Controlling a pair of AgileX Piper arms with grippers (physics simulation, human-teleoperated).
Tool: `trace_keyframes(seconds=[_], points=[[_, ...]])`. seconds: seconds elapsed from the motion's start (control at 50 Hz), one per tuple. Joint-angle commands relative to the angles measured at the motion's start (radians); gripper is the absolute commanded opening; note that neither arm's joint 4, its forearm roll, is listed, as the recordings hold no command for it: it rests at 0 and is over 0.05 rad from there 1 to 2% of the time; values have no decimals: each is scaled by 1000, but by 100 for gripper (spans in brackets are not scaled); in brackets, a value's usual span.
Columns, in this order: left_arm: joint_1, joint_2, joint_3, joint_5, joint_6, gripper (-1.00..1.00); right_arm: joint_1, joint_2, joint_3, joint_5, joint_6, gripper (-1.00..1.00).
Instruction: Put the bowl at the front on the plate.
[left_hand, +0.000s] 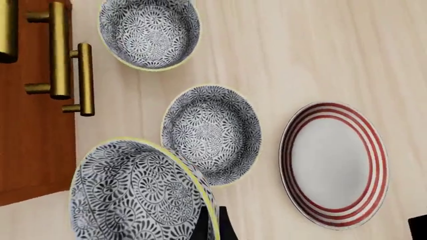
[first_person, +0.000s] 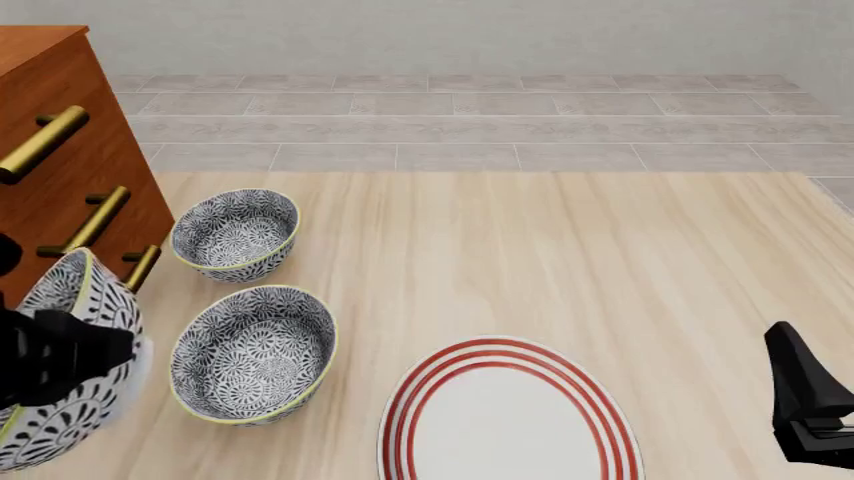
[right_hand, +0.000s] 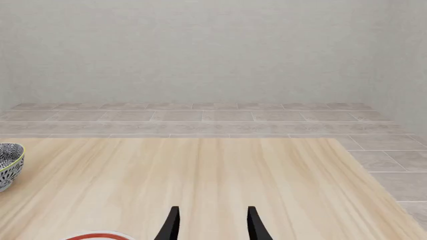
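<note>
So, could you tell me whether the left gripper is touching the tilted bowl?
Touching. In the left wrist view, the left gripper's dark fingers straddle the yellow-green rim of the tilted bowl; the front view shows that bowl tipped up beside the gripper.

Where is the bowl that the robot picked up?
In the front view the bowl is at the near left edge, tilted in the left gripper, beside the middle bowl and left of the plate.
</note>
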Motion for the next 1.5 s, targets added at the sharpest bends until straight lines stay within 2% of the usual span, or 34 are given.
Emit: trace_keyframes(seconds=[0.02, 0.14, 0.22, 0.32, 0.54, 0.74, 0.9, 1.0, 1.14, 1.5], points=[[-28, 26, -85, 39, 63, -100, 0, 0, 2, -3, 0, 100], [-70, 39, -103, 41, 90, -100, 0, 0, 2, -3, 0, 100], [-95, 56, -127, 43, 149, -100, 0, 0, 2, -3, 0, 100], [-129, 75, -168, 57, 156, -100, 0, 0, 2, -3, 0, 100], [-205, 111, -179, 39, 160, -100, 0, 0, 2, -3, 0, 100], [-266, 134, -208, 6, 218, -100, 0, 0, 2, -3, 0, 100], [-344, 175, -189, -49, 206, -100, 0, 0, 2, -3, 0, 100], [-362, 191, -187, -68, 234, -100, 0, 0, 2, -3, 0, 100], [-404, 215, -188, -84, 239, -100, 0, 0, 2, -3, 0, 100], [-541, 343, -265, -146, 250, -100, 0, 0, 2, -3, 0, 100]])
